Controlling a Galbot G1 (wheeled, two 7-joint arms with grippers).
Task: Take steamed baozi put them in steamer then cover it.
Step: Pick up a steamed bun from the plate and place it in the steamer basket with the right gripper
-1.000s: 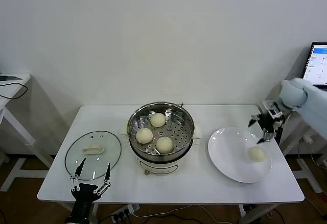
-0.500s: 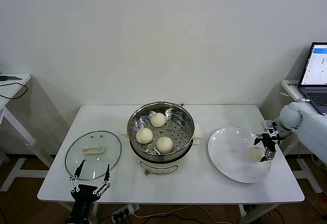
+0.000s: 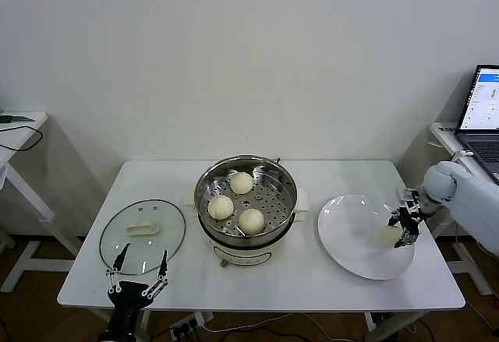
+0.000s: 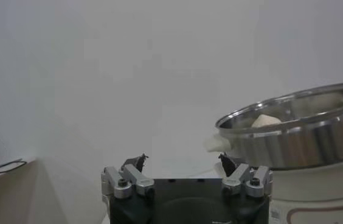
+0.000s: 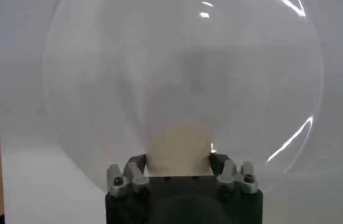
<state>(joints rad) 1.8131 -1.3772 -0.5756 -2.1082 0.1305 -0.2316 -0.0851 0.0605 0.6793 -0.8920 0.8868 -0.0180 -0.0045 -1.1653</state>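
My right arm is a smooth, pale blue-white rounded shell, ending in a small dark claw (image 3: 405, 228) with silver metal parts. My left claw (image 3: 139, 272) has thin black fingers joined by silver links. Seen from the wrists, each claw (image 4: 183, 163) has a black block body with silver knuckles fixed by dark round screws; the right claw (image 5: 180, 159) looks alike.

Open steamer (image 3: 246, 199) top (cover (image 3: 142, 235) aside)
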